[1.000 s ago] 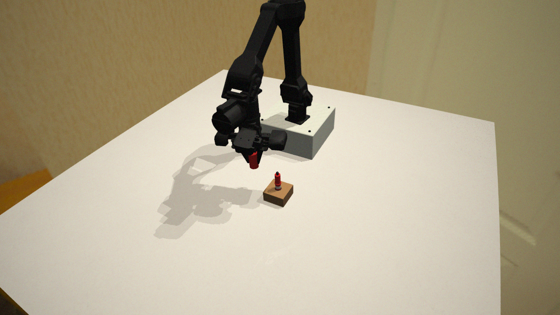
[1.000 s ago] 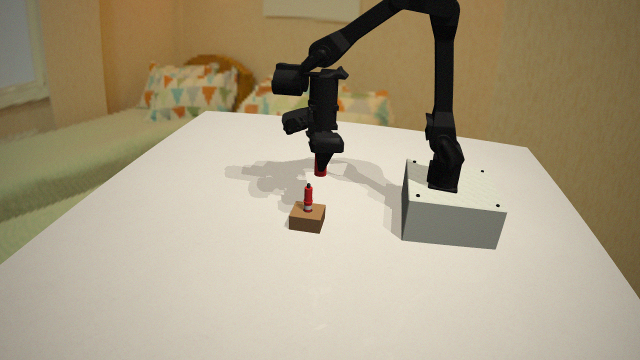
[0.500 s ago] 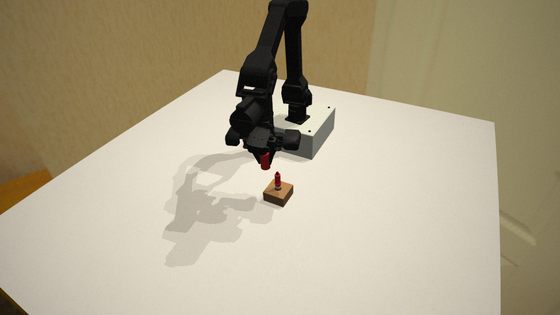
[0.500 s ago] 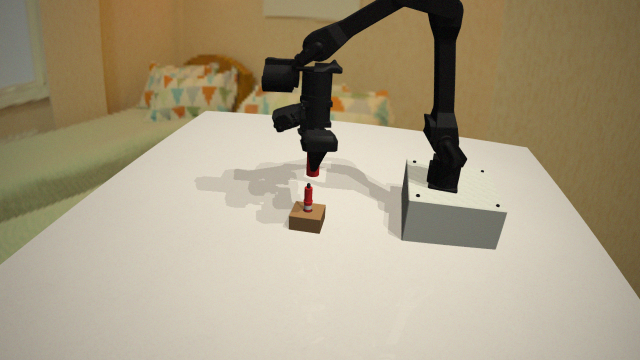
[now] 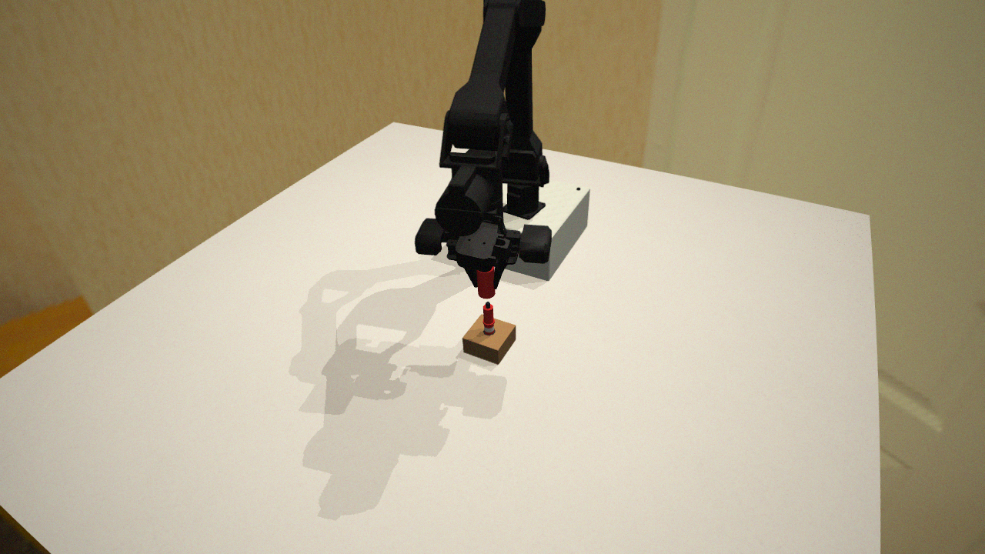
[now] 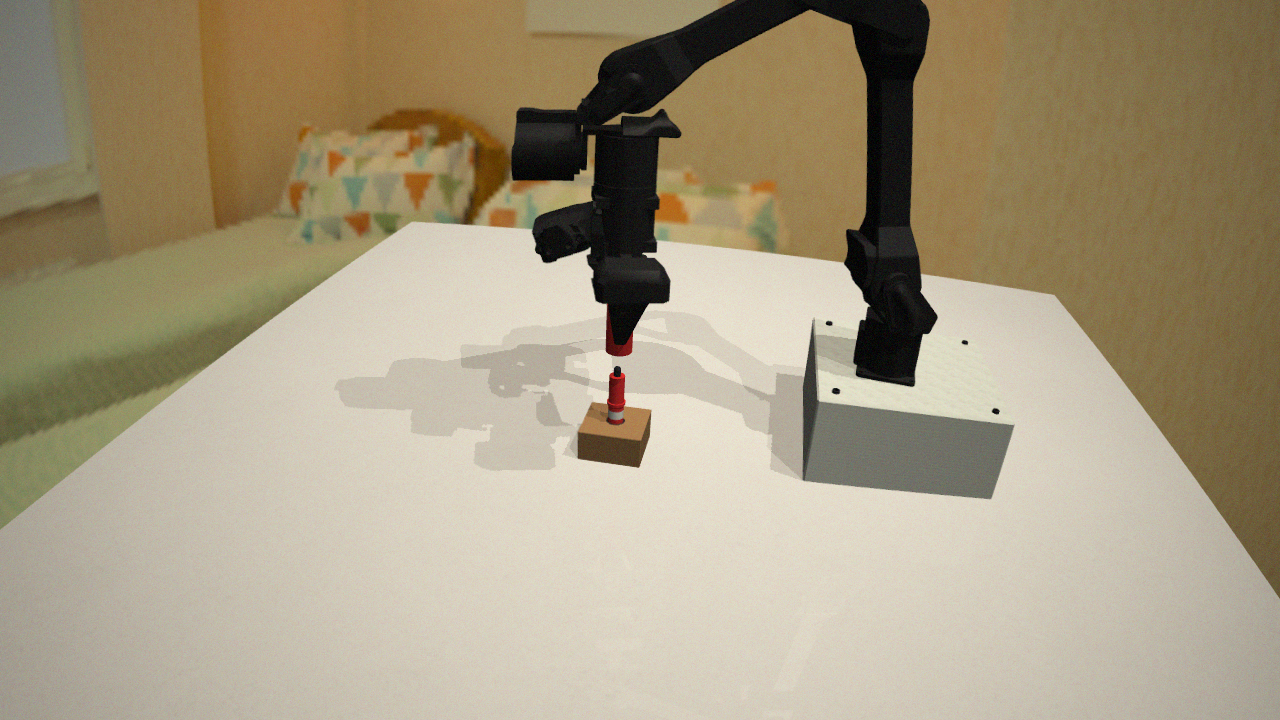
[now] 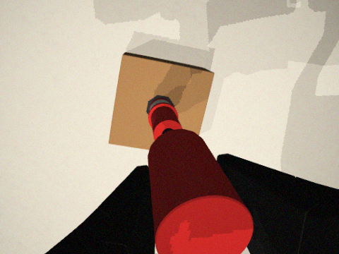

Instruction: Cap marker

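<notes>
Marker cap first: we see the red cylindrical cap (image 6: 618, 336) clamped between the black parallel-jaw gripper's (image 6: 622, 326) fingers, pointing straight down at the middle of the exterior view, its lower part sticking out below the fingertips. Our gripper stands only partly closed, stopped by the cap's width, and touches nothing else. Directly under it, with a small gap of air between, stands the red marker with a dark tip and a white band (image 6: 615, 394), upright in the brown wooden holder block (image 6: 614, 435) on the white table (image 6: 358, 555). From the wrist view, the cap (image 7: 198, 202) fills the lower centre between the two dark fingers, and its far end overlaps the marker (image 7: 162, 118) rising from the block (image 7: 137, 104) in the upper middle. In the top view the cap (image 5: 486, 280) hangs just above the marker (image 5: 489, 316), near the grey base box (image 5: 568, 231).
</notes>
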### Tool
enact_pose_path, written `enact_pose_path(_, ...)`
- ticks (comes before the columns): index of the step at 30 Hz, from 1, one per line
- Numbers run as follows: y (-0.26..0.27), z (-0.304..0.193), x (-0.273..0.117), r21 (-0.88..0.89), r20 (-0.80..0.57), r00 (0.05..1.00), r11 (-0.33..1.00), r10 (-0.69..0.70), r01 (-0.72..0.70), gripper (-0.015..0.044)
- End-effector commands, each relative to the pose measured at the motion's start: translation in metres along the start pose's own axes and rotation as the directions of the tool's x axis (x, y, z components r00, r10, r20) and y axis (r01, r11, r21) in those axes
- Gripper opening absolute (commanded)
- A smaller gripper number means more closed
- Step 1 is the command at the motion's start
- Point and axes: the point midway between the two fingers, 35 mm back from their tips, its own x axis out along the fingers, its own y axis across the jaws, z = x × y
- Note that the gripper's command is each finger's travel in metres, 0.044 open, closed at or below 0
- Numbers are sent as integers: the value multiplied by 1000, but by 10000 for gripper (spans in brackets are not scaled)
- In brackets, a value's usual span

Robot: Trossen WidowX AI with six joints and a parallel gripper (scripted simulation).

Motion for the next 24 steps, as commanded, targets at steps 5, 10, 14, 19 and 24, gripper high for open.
enact_pose_path(5,1,1,6,3,-1,1000,1000,0,0,0)
enact_pose_path(10,1,1,13,3,-1,1000,1000,0,0,0)
enact_pose_path(14,1,2,19,3,-1,1000,1000,0,0,0)
enact_pose_path(19,1,2,28,3,-1,1000,1000,0,0,0)
enact_pose_path(24,1,2,36,3,-1,1000,1000,0,0,0)
